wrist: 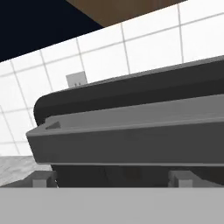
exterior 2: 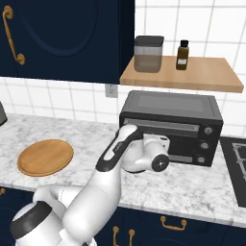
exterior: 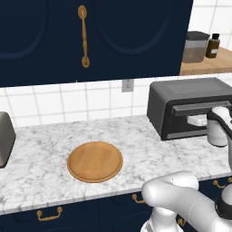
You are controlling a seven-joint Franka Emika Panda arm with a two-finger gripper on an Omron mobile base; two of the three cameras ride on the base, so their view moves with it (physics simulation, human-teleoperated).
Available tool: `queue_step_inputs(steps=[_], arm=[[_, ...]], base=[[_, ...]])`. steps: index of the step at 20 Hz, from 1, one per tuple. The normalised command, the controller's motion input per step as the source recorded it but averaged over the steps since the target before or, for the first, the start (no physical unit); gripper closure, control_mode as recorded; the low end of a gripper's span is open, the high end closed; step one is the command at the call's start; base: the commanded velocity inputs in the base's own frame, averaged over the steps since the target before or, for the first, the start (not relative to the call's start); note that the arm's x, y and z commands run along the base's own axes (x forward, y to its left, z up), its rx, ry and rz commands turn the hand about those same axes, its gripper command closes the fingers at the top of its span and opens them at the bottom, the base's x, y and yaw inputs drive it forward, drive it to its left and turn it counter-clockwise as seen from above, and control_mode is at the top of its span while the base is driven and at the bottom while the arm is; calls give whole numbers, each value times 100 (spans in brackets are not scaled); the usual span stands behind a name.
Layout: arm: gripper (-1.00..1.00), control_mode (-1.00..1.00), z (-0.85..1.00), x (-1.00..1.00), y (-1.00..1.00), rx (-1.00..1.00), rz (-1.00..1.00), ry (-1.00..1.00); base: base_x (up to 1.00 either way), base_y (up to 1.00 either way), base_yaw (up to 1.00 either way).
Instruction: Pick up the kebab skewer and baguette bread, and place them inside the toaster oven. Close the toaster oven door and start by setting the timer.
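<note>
The dark grey toaster oven (exterior: 181,97) (exterior 2: 170,103) stands on the counter against the tiled wall. Its glass door (exterior 2: 180,137) is up, close to the oven's front; whether it is fully shut I cannot tell. My gripper (exterior: 199,121) (exterior 2: 161,140) is pressed up to the door just under its bar handle (wrist: 127,142), which spans the hand view. The fingertips (wrist: 41,181) sit wide apart at the bottom of that view, open, with nothing held between them. Neither the kebab skewer nor the baguette bread is in sight. The round wooden plate (exterior: 94,161) (exterior 2: 45,157) lies bare.
Three knobs (exterior 2: 204,145) run down the oven's right side. A light grey toaster (exterior: 4,138) stands at the far left. A wooden shelf (exterior 2: 192,74) above the oven carries a canister and a small bottle. A stovetop edge (exterior 2: 235,168) lies at the right.
</note>
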Motion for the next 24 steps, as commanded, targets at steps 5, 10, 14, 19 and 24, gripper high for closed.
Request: queue_step_inputs(steps=[5,10,14,19,24], arm=[[-100,-100,37,-3,0,0,0,-10],[-100,-100,34,-26,-12,0,-1,-2],[-100,-100,9,-50,-24,-1,-2,0],[-100,-100,0,-54,-12,-6,-3,0],[-100,-100,0,-58,-21,-2,-1,0]], base=[[0,0,0],[0,0,0],[0,0,0],[0,0,0],[0,0,0]])
